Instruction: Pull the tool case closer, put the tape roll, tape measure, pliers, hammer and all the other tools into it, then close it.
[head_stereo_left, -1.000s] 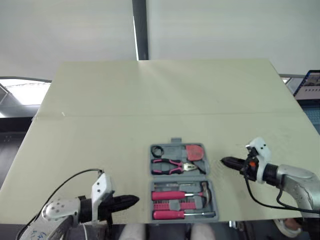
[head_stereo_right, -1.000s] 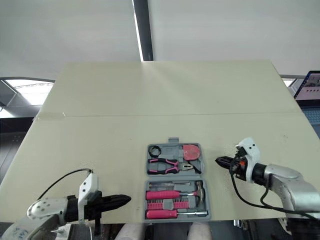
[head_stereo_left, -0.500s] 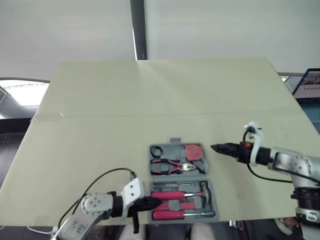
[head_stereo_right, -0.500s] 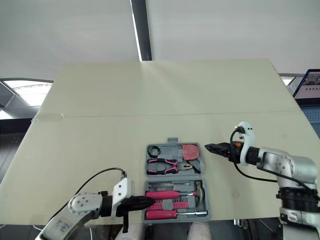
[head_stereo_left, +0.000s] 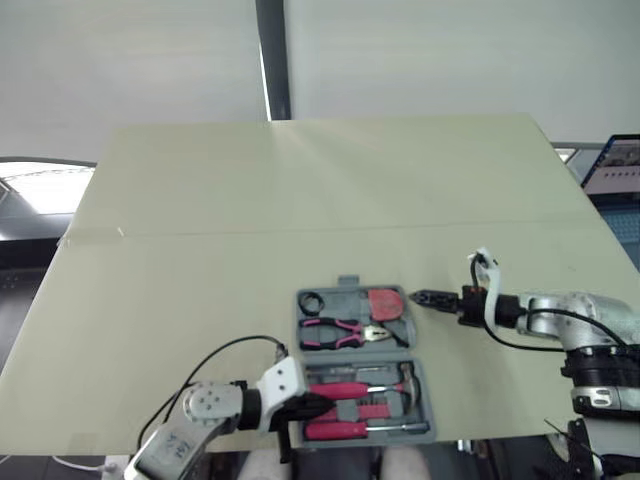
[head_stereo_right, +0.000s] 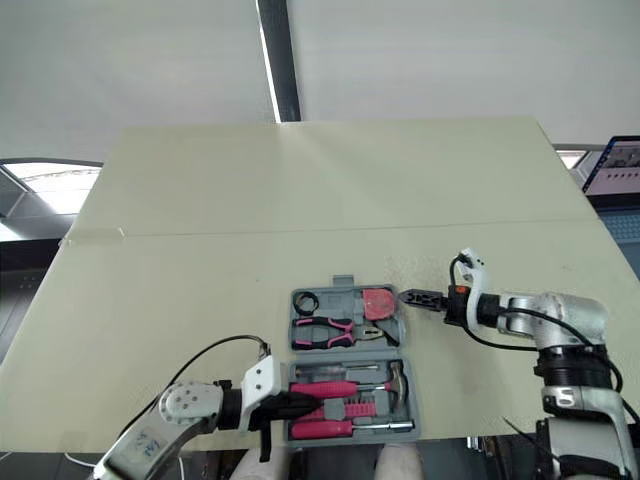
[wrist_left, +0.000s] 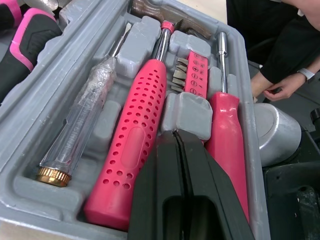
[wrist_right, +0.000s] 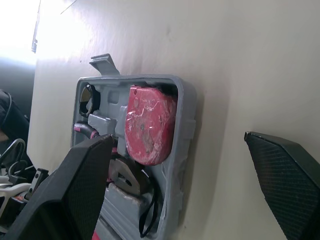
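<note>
Any lettering on the tool case (head_stereo_left: 360, 354) is too small to make out. The only markings are small black symbols on the pink bit holder (wrist_left: 196, 75), which cannot be read, and the laptop screen (head_stereo_left: 612, 165) beyond the table at three o'clock is too small to read as well. The case is grey moulded plastic. It lies open and flat at the six o'clock edge of the cream table (head_stereo_left: 300, 200), one half at twelve o'clock of the other, with a latch tab (head_stereo_left: 351, 282) sticking out at twelve o'clock. In the far half the black tape roll (head_stereo_left: 314, 301) sits at ten o'clock, the red tape measure (wrist_right: 150, 125), wrapped in clear film, sits at two o'clock, and the pliers (head_stereo_left: 345, 332) with pink-and-black handles lie across at six o'clock of both. The near half holds a clear-handled screwdriver (wrist_left: 75, 135) with a brass cap, the hammer (wrist_left: 135, 150) with its perforated pink grip, the bit holder and a smooth pink-handled screwdriver (wrist_left: 227, 135), each in its own moulded recess. The left gripper (wrist_left: 176, 134) comes in from nine o'clock of the near half, its fingers pressed together with nothing between them, its tip over the tray between the hammer grip and the pink-handled screwdriver; whether it touches the tray I cannot tell. The right gripper (head_stereo_left: 420, 298) is at three o'clock of the far half, just beside the wall by the tape measure, its fingers (wrist_right: 80, 190) spread wide and empty. A person's hand (wrist_left: 280, 90) shows beyond the case.
</note>
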